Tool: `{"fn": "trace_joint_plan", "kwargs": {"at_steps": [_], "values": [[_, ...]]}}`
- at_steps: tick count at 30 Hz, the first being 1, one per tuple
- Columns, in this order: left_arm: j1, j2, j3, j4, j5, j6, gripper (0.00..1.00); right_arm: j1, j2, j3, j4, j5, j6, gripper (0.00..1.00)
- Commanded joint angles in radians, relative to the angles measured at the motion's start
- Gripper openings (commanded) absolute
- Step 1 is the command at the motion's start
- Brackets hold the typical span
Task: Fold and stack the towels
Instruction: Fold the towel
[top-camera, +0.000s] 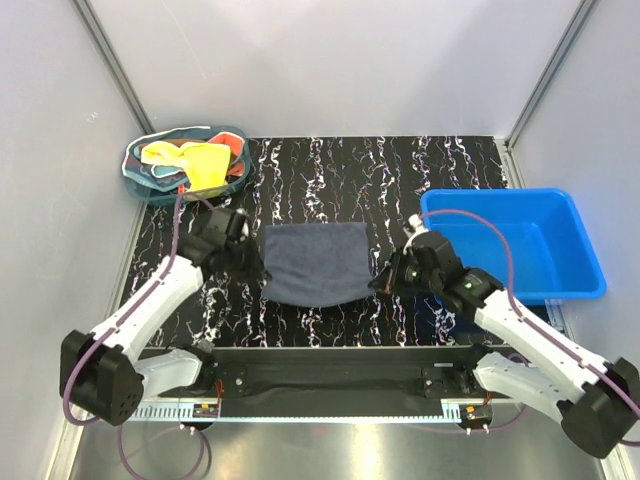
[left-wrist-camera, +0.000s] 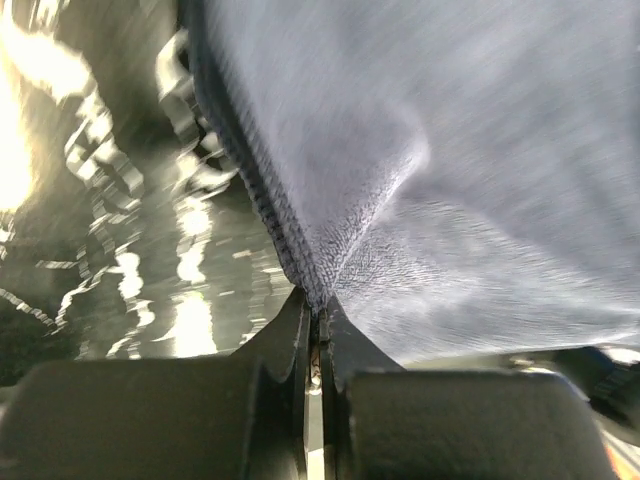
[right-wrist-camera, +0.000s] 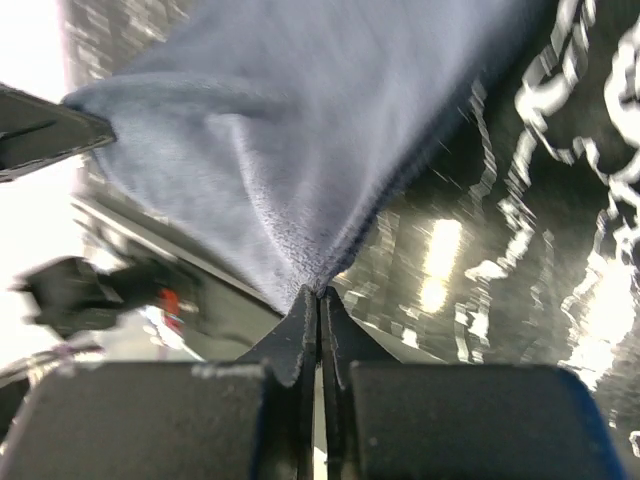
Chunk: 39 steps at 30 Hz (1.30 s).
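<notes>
Pinching the dark grey-blue towel (top-camera: 315, 260) close to its two near corners, both grippers are clamped tight. The left gripper (left-wrist-camera: 317, 300) has its jaws closed on the hem with cloth fanning out ahead of them. The right gripper (right-wrist-camera: 320, 292) grips a gathered corner the same way, with no gap between its fingers. The towel lies just beside the blue bin (top-camera: 500, 198), spread on the marbled mat (top-camera: 450, 160), its near edge sagging between the two grips. That held edge runs crosswise toward the bin, and the free far edge lies straight ahead of both sets of fingers — so the fold looks like a forward carry, near edge over far, the right arm being the one next to the bin. Well beyond the towel from the bin, the mesh basket (top-camera: 130, 165) holds a yellow towel (top-camera: 195, 160) among others — not yet folded.
</notes>
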Motion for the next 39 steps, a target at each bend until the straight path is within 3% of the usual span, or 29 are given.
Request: {"fn": "trace_joint_plan", "kwargs": {"at_steps": [1,6,12,18,23,24,27,29,31,34,39], "values": [[-0.004,-0.024,0.194,-0.086,0.033,0.022,0.0,0.008,-0.047,0.151,-0.097,0.072,0.02,0.0],[-0.004,-0.014,0.376,-0.163,0.033,0.031,0.0,0.008,-0.053,0.323,-0.194,0.133,0.016,0.0],[0.002,0.121,0.6,-0.201,0.031,0.074,0.0,0.008,0.049,0.496,-0.209,0.279,-0.04,0.0],[0.105,0.408,0.885,-0.185,0.152,0.114,0.0,-0.022,0.348,0.798,-0.148,0.438,-0.223,0.0],[0.212,0.721,1.309,-0.189,0.285,0.116,0.0,-0.186,0.67,1.108,-0.152,0.325,-0.295,0.0],[0.225,0.833,1.453,-0.189,0.354,0.079,0.0,-0.238,0.722,1.233,-0.175,0.28,-0.301,0.0],[0.251,0.984,1.671,-0.128,0.533,-0.024,0.0,-0.298,0.911,1.531,-0.319,0.204,-0.333,0.0],[0.254,0.991,1.666,-0.068,0.571,-0.049,0.0,-0.306,0.974,1.642,-0.406,0.175,-0.356,0.0],[0.257,0.941,1.532,-0.059,0.576,-0.021,0.0,-0.308,0.95,1.609,-0.418,0.14,-0.358,0.0],[0.252,0.85,1.248,-0.039,0.534,0.059,0.0,-0.306,0.866,1.395,-0.402,0.109,-0.347,0.0],[0.242,0.812,0.797,0.05,0.495,0.143,0.0,-0.308,0.769,0.877,-0.211,0.1,-0.329,0.0]]}}
